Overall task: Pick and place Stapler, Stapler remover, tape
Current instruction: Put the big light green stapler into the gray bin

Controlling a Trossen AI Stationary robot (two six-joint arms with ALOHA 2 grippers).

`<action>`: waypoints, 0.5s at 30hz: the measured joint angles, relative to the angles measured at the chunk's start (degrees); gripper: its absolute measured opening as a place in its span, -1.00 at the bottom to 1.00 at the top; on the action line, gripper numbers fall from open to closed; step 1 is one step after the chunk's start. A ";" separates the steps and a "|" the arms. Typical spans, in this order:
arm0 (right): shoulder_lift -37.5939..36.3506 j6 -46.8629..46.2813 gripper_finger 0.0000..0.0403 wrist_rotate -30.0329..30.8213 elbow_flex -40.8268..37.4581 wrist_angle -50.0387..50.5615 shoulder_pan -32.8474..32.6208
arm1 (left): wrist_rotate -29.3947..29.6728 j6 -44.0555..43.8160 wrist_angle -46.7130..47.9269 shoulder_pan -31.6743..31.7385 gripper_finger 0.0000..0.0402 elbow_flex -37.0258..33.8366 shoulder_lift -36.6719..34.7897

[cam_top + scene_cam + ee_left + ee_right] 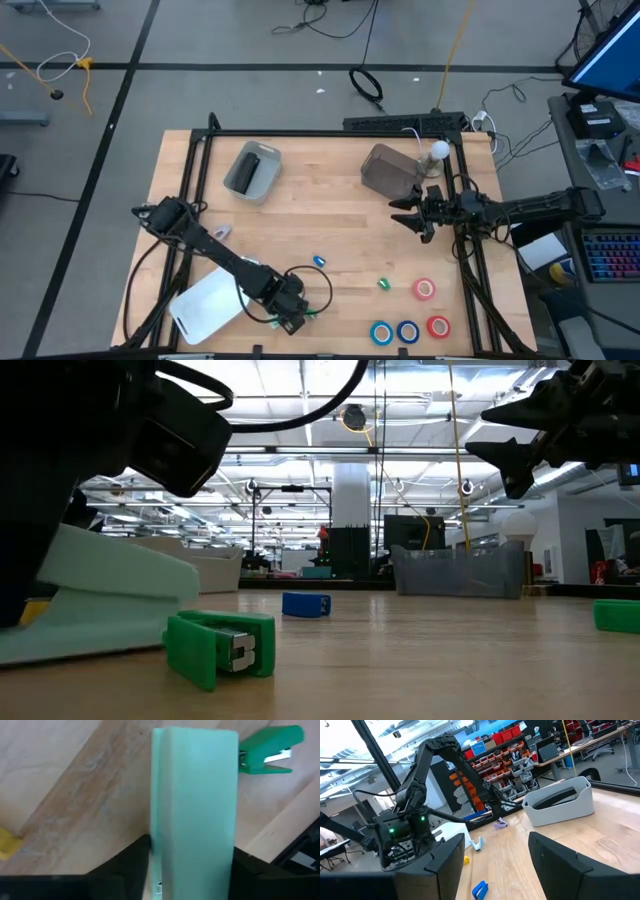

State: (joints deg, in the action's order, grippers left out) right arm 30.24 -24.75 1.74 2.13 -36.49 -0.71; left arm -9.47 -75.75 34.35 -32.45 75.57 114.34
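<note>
While the left gripper [290,318] straddles a pale mint stapler, jaws closing on it | small green plastic stapler [310,314] lies just right | right gripper [415,213] open, far

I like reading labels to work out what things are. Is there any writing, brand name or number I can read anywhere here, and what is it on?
None can be read.
The blue sign on the shelves behind the table: too blurred to read.
The monitor beside the table: nothing can be made out on it.
The green stapler, blue stapler and tape rolls: no writing visible.
</note>
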 joint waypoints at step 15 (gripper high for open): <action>0.02 0.15 0.05 0.00 0.00 0.78 0.00 | -0.86 2.95 10.49 2.23 -0.43 9.20 0.13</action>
State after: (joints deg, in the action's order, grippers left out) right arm 30.26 -24.60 1.74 2.13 -35.71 -0.71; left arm -10.33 -72.80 44.84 -30.22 84.77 114.48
